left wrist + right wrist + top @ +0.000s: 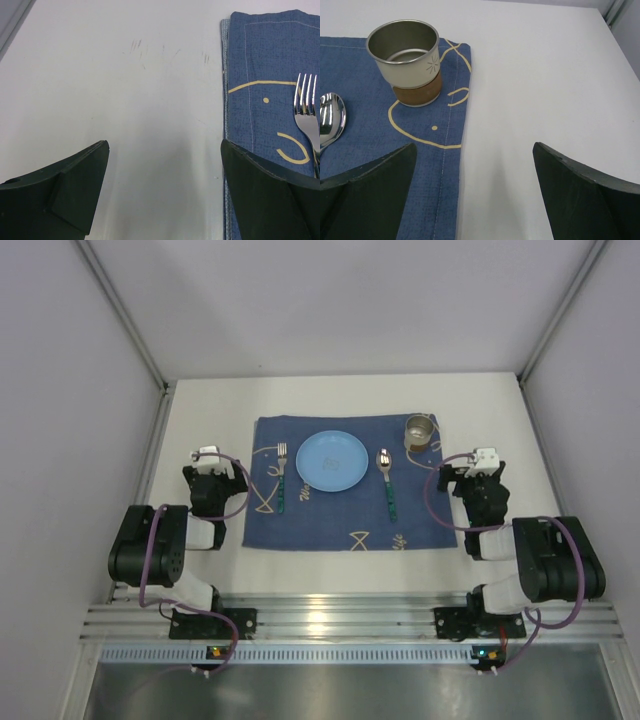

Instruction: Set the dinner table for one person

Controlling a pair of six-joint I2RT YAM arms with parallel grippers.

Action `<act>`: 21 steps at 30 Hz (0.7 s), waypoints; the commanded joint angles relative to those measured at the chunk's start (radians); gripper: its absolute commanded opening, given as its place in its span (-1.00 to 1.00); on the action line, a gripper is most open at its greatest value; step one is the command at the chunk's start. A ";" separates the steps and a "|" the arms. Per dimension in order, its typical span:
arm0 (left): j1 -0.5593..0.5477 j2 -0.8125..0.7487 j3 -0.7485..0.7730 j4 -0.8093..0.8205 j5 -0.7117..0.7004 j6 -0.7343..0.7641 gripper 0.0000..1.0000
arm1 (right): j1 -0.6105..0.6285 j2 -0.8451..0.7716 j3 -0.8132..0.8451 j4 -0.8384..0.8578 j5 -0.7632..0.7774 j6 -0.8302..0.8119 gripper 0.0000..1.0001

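tabletop [340, 395]: white, carries blue mat [300, 525] | plate [332, 460]: mid-mat | fork [282, 475]: on mat, left of plate | spoon [386, 475]: on mat, right of plate | cup [421, 431]: upright, mat's far right corner | left claw [164, 145]: wide open, empty, over bare tabletop just off mat's left edge | right claw [474, 147]: wide open, empty, over mat's right edge

Ahead of my left gripper [165, 147] the dinner table [125, 110] is matt white, smooth and faintly scuffed. To that gripper's right, the mat [270, 50] is coarse-woven blue cloth and the fork [306, 97] is mirror-bright metal. Ahead-left of my right gripper [475, 150], the cup [407, 55] is dull brushed metal with a cork-like brown band at its foot, and the spoon [331, 117] is glossy metal. Both grippers' fingers look like dark matt plastic. Between the grippers I see the plate [332, 460], smooth and slightly shiny.
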 commanded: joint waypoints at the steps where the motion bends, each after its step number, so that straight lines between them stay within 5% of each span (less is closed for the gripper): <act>1: 0.004 -0.003 -0.008 0.075 0.015 0.013 0.97 | 0.004 0.001 0.027 0.048 -0.036 -0.017 0.99; 21: 0.004 -0.003 -0.008 0.075 0.015 0.013 0.97 | -0.010 0.004 0.050 0.004 -0.007 0.014 0.99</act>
